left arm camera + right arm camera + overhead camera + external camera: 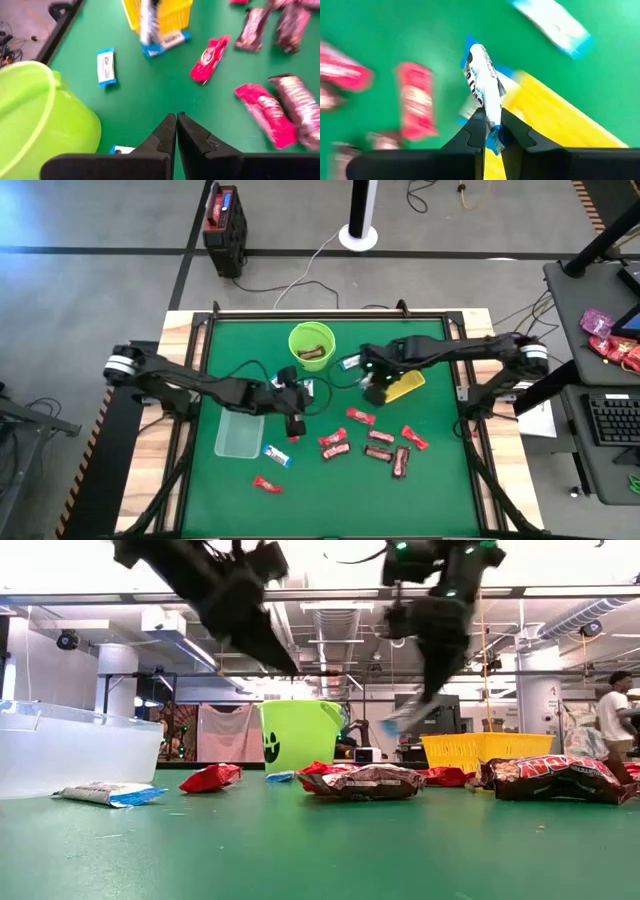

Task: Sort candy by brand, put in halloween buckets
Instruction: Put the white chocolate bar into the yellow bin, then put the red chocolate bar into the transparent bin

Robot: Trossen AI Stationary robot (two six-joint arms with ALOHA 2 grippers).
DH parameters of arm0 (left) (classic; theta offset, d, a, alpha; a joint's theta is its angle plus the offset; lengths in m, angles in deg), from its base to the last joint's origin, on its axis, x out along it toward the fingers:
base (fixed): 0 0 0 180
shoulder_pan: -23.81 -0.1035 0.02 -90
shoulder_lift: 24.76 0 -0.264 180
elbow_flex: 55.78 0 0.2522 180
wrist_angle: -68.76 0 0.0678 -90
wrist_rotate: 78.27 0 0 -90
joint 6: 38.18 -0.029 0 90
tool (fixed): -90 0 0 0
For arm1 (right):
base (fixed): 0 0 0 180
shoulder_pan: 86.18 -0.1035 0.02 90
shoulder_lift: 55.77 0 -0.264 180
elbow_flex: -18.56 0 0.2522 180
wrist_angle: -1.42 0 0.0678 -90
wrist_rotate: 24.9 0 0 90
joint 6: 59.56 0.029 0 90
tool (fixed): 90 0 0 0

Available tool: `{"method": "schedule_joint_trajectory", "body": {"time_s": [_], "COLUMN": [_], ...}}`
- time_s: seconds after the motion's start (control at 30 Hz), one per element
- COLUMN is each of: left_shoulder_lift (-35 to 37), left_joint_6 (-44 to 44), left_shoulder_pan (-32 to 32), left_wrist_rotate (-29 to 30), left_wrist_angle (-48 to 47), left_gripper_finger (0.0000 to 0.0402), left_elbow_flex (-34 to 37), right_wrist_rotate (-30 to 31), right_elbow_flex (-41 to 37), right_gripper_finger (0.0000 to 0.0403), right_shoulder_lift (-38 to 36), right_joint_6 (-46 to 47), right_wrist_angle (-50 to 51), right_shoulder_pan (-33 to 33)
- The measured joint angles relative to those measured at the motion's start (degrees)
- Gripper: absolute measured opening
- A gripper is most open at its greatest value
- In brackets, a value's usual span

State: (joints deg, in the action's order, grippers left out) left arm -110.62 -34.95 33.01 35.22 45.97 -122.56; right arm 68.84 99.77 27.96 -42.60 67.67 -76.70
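**Sorting barely under way: one blue-and-white bar lifted, most candy loose**

From above, the lime-green bucket (311, 346) held what looked like one or two bars, the clear tub (240, 434) looked empty, and the yellow tray (405, 387) was partly hidden under the right arm. A cluster of red and dark brown candy (375, 443) lay loose on the green surface (440, 500), with a red bar (267, 484) and a blue-and-white bar (277, 455) near the tub. By that count, most of the sorting was left to do.

At table height, the right gripper (418, 712) hung above the surface just beside the yellow tray, with a blue-and-white bar dangling from it. A brown bar (362, 780) and a larger one (558, 778) lay in front of the containers, unsorted.

The left wrist camera showed the left gripper (177, 119) clenched on nothing, poised beside the green bucket, over open surface, with red bars (210, 57) and a blue-and-white bar (105, 67) beyond it.

The right wrist camera showed the right gripper (491, 125) grasping a blue-and-white bar (482, 82) by one end, above the edge of the yellow tray, not yet released. Another such bar (555, 22) lay on the surface beyond.
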Motion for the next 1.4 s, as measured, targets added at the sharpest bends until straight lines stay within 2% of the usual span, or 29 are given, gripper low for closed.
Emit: {"method": "schedule_joint_trajectory", "body": {"time_s": [0.1, 0.17, 0.27, 0.47, 0.63, 0.8, 1.1, 1.17, 1.27, 1.4], "left_shoulder_lift": [3.3, 4.8, 6.4, 7.2, 7.2, 7.2, 5.7, 5.6, 5.2, 4.2], "left_joint_6": [0.5, 0.5, 0.5, 0.5, 0.5, 2.0, 2.6, 9.0, 21.2, 45.3], "left_shoulder_pan": [0.7, 1.0, 1.3, 1.4, 1.4, 1.4, 1.5, 1.7, 1.8, 1.8], "left_wrist_rotate": [0.0, 0.0, 0.0, 0.0, 0.0, 0.0, -0.6, -4.4, -13.6, -20.4], "left_wrist_angle": [-1.9, -1.9, -1.7, -2.2, -3.9, -5.9, -8.5, -11.2, -15.1, -15.7], "left_gripper_finger": [0.0, 0.0, 0.0, 0.0, 0.0, 0.0, 0.0, 0.0, 0.0, 0.0], "left_elbow_flex": [0.0, 0.1, 0.1, 0.2, 0.2, 0.2, 0.2, 0.2, 0.2, 0.2], "right_wrist_rotate": [7.5, 9.5, 9.8, 10.2, 10.4, 10.6, 10.5, 11.1, 11.3, 11.3], "right_elbow_flex": [-0.4, -1.1, -2.5, -4.5, -4.4, -4.5, -6.6, -6.6, -6.7, -6.8], "right_gripper_finger": [0.0024, 0.0025, 0.0046, 0.0126, 0.017, 0.0186, 0.0183, 0.0183, 0.0183, 0.0183], "right_shoulder_lift": [-3.6, -5.5, -6.7, -6.8, -7.1, -8.2, -9.5, -9.5, -9.5, -9.5], "right_joint_6": [6.9, 11.9, 13.9, 14.8, 15.6, 15.2, 10.1, 9.5, 9.4, 8.9], "right_wrist_angle": [6.8, 9.3, 9.8, 10.0, 9.5, 4.4, -9.5, -11.0, -11.6, -11.6], "right_shoulder_pan": [0.0, 0.0, 0.0, 0.0, 0.0, -1.6, -9.0, -10.3, -11.4, -11.8]}}
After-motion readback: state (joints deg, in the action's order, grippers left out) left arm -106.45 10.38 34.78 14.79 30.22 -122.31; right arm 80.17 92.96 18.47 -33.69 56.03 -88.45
